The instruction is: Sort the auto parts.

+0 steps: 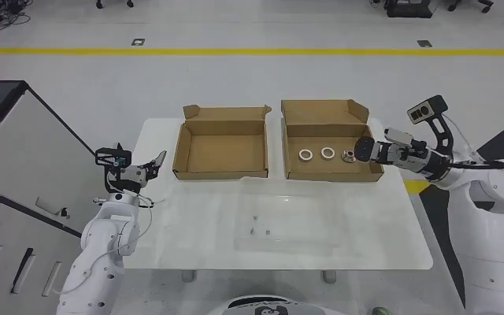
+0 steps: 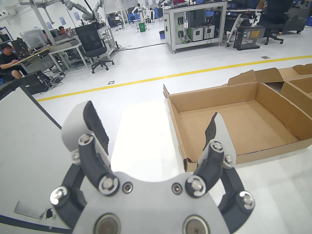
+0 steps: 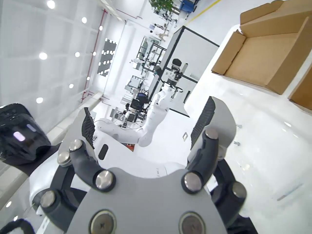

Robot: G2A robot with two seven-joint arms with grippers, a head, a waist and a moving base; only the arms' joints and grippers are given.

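At right wall of right box (image 1: 331,175), right tool (image 1: 364,150) hangs spread; three parts (image 1: 327,153) inside. Left tool (image 2: 152,110) spread near surface (image 1: 339,228) left edge.

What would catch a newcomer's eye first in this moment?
Two open cardboard boxes stand side by side on the far half of the table: an empty box and a second box holding three ring-shaped parts in a row. The right gripper, open, sits at the second box's outer side; the left gripper, also open, is near the table's opposite edge. A few small screws lie mid-table.
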